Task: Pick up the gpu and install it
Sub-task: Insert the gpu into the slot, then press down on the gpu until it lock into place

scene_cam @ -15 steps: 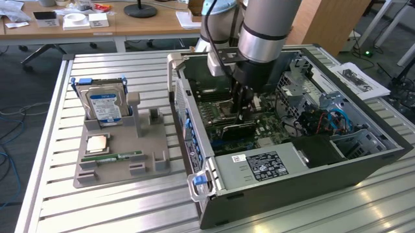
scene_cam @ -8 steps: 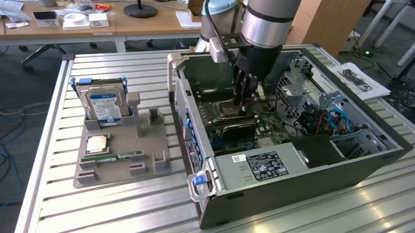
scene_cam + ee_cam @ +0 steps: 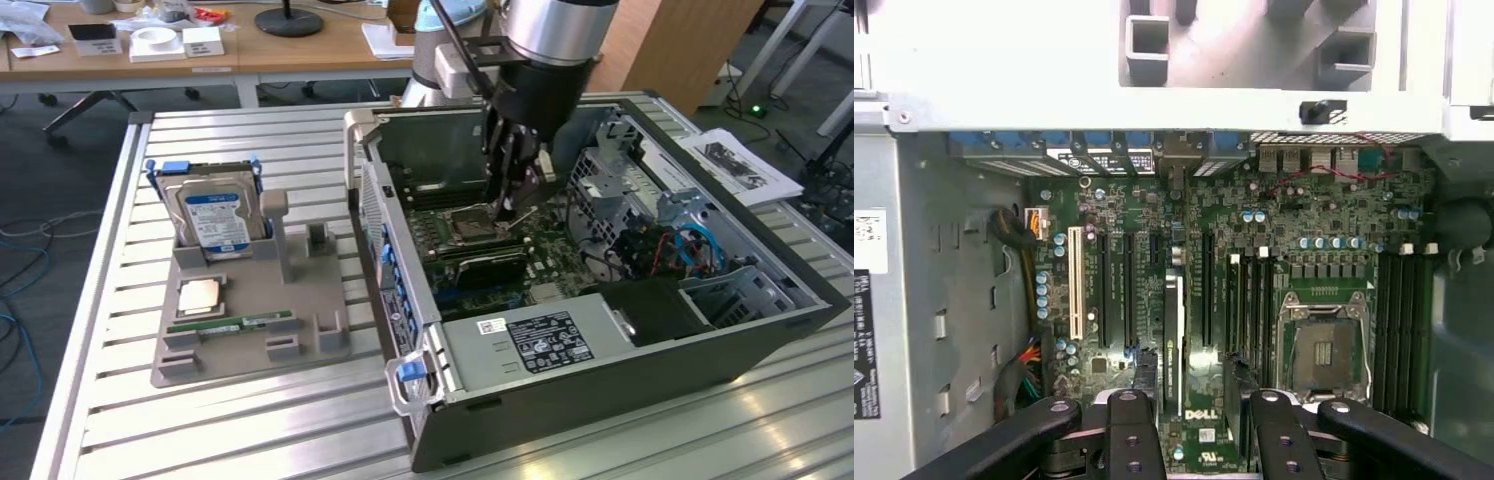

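Below the open gripper (image 3: 1192, 425), "DELL" marks the motherboard (image 3: 1314, 215).

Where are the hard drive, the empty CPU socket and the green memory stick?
hard drive (image 3: 214, 218): exterior view, on its blue-white label.
CPU socket (image 3: 1324, 352): wrist view, on the bare socket centre.
memory stick (image 3: 248, 323): exterior view, on the middle of its green strip.

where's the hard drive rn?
Exterior view's left: the hard drive stands upright at the far end of the grey holder on the slatted table, outside the open computer case, with the green memory stick lying nearer the camera.
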Robot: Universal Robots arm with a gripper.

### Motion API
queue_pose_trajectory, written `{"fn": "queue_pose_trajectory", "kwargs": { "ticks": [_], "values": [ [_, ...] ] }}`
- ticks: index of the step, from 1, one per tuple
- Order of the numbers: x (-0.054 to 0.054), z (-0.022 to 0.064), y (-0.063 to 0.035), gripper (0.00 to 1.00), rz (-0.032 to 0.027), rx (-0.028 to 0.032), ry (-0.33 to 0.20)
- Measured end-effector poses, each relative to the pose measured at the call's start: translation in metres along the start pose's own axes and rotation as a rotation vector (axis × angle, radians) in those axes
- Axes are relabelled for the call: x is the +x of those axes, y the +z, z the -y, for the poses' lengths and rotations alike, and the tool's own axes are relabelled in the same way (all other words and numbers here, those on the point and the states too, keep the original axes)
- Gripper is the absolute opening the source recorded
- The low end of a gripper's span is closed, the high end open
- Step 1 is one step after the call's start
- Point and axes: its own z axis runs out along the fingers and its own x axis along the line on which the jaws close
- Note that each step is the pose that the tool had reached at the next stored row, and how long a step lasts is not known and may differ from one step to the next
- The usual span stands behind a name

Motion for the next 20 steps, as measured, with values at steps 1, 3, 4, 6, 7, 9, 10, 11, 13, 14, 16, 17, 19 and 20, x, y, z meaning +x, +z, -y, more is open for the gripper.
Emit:
{"fn": "queue_pose_trajectory", "kwargs": {
  "ticks": [1,3,4,6,7,9,10,11,13,14,16,17,19,20],
  "values": [
    [-0.0001,0.0,-0.0025,0.4,0.0,0.0001,0.0],
    [-0.0001,0.0,-0.0038,0.4,0.0002,0.0004,0.0],
    [-0.0001,0.0,-0.0038,0.4,0.0002,0.0003,0.0],
    [-0.0001,0.0,-0.0039,0.4,0.0001,0.0003,0.0],
    [-0.0001,0.0,-0.0039,0.4,0.0001,0.0003,0.0],
    [-0.0001,0.0,-0.0038,0.4,0.0001,0.0004,0.0],
    [-0.0001,0.0,-0.0038,0.4,0.0001,0.0003,0.0],
    [-0.0001,0.0,-0.0039,0.4,0.0,0.0003,0.0],
    [-0.0001,0.0,-0.0039,0.4,0.0001,0.0003,0.0],
    [-0.0001,0.0,-0.0039,0.4,0.0001,0.0003,0.0],
    [-0.0001,0.0,-0.0039,0.4,0.0,0.0003,0.0],
    [-0.0001,0.0,-0.0039,0.39,0.0,0.0003,0.0],
    [-0.0001,0.0,-0.0039,0.33,0.0001,0.0003,0.0],
    [-0.0001,0.0,-0.0039,0.26,0.0,0.0003,0.0]
  ]
}}
